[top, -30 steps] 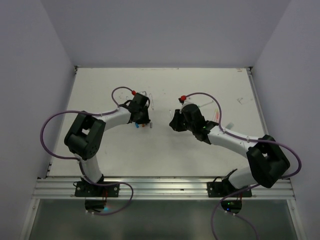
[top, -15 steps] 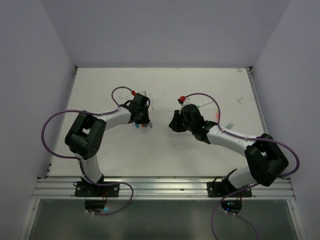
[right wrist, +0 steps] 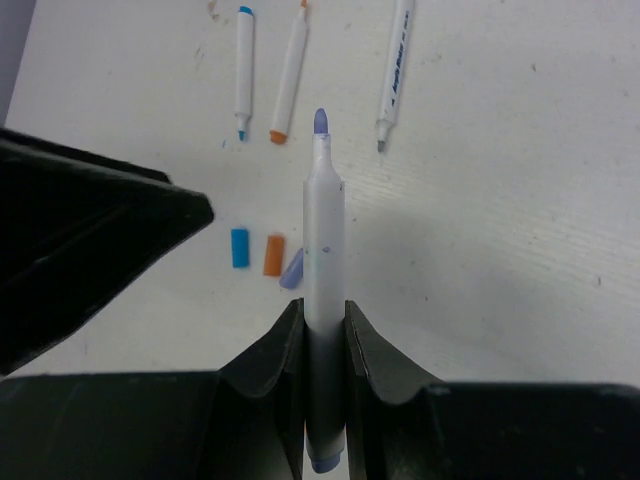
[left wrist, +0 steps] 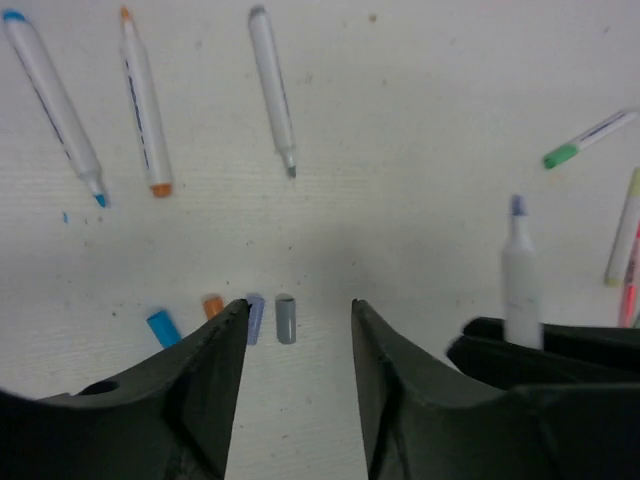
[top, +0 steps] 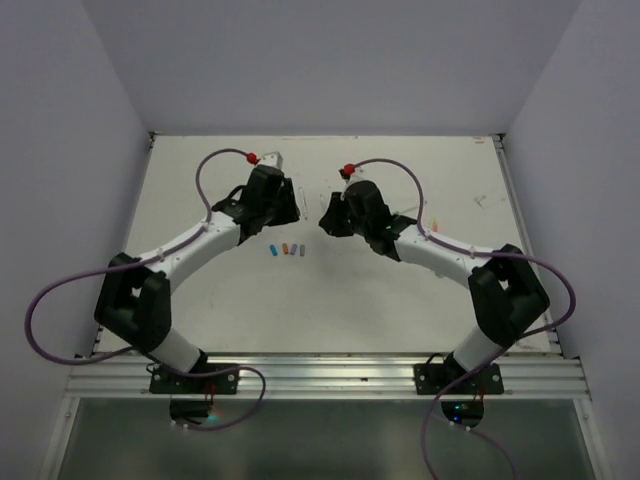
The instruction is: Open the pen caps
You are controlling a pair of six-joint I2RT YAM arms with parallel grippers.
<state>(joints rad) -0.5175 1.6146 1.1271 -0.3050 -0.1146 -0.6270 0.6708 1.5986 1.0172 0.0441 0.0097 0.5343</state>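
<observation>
Four pen caps lie in a row on the white table: blue (left wrist: 163,327), orange (left wrist: 212,305), purple (left wrist: 255,318) and grey (left wrist: 286,318). The top view shows them as a small cluster (top: 285,249). My left gripper (left wrist: 299,305) hangs open just above them with nothing between its fingers. My right gripper (right wrist: 323,310) is shut on a white pen barrel (right wrist: 324,240) whose bare purple tip (right wrist: 320,122) points away from it. In the top view the left gripper (top: 288,212) and the right gripper (top: 329,218) face each other a short way apart.
Three uncapped pens lie side by side farther back: blue (left wrist: 55,100), orange (left wrist: 145,100) and grey (left wrist: 272,90). A pen with a green cap (left wrist: 590,138) and yellow and pink pens (left wrist: 625,240) lie to the right. The left gripper's black body (right wrist: 90,250) fills the right wrist view's left side.
The left gripper has opened and pulled back from the caps toward the far side, leaving the caps lying uncovered. The right gripper has moved back and left, still holding the pen.
</observation>
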